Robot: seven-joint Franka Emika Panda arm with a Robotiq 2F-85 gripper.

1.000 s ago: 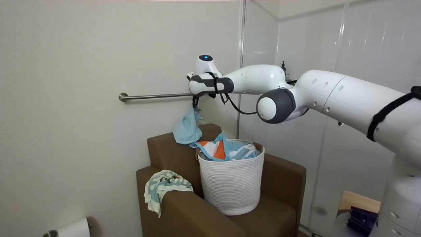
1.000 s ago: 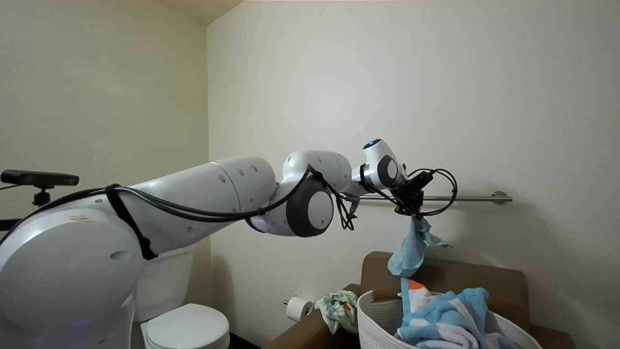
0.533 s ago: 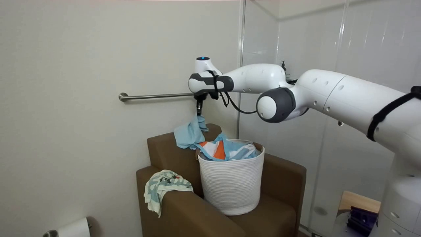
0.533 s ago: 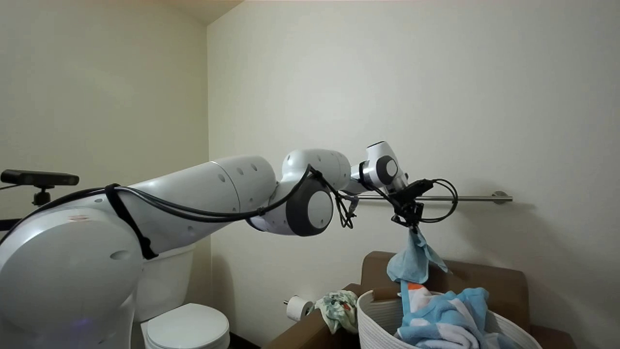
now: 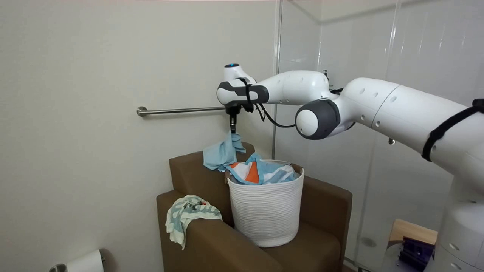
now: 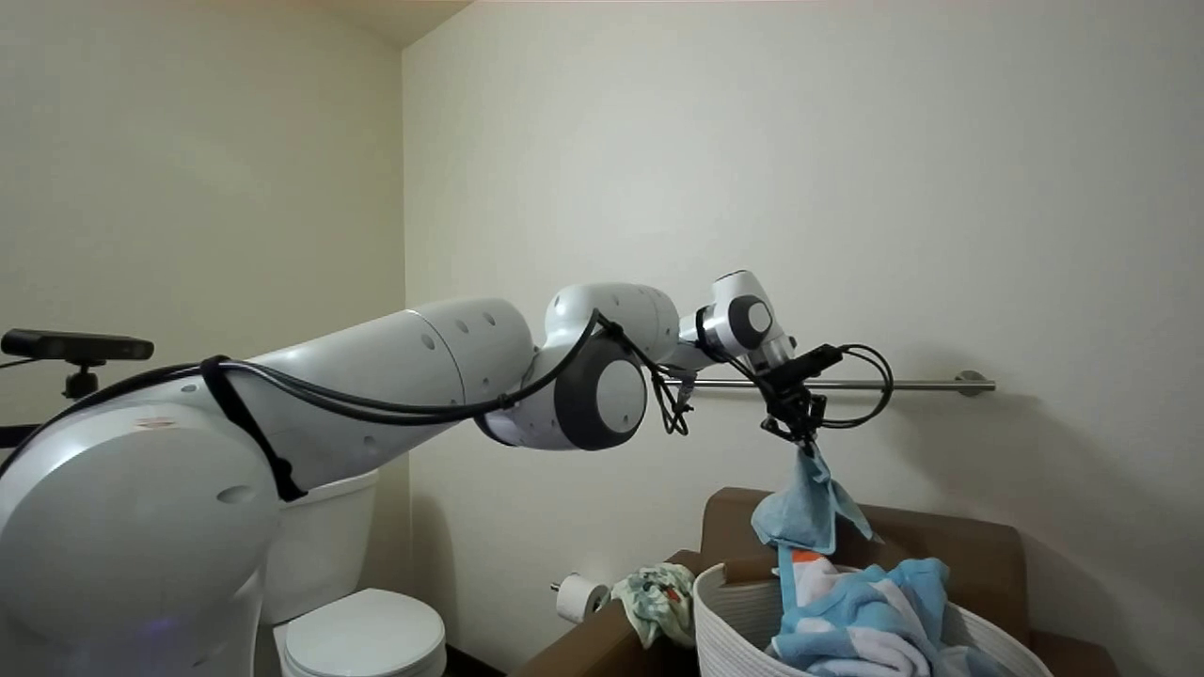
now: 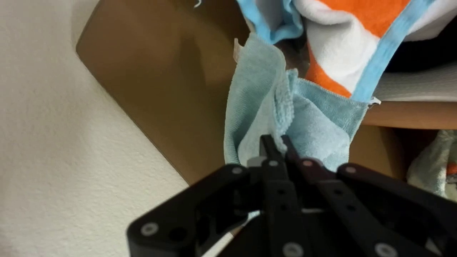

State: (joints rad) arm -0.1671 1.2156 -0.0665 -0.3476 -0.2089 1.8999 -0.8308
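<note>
Although the fingers (image 7: 275, 171) still held a gathered fold of the light-blue cloth (image 7: 266, 103), pinched narrowly together, their place and slant had just changed. They had swung to point more steeply down, dropped lower, and edged a little toward the white basket (image 5: 266, 211), bringing the cloth with them. In both exterior views its loose end hung further down than before, seen against the back of the brown armchair (image 5: 200, 181), outside the basket but near its rim. That seemed to leave the work at a carrying stage, with the cloth nearer the basket and not let go. Whether its lower edge touched the armchair, or the orange, white and blue towel (image 6: 851, 611) bunched in the basket, could not be told. The patterned cloth (image 5: 193, 211) over the armrest (image 5: 234, 241) had stayed where it was, and so had the towel and the basket.
</note>
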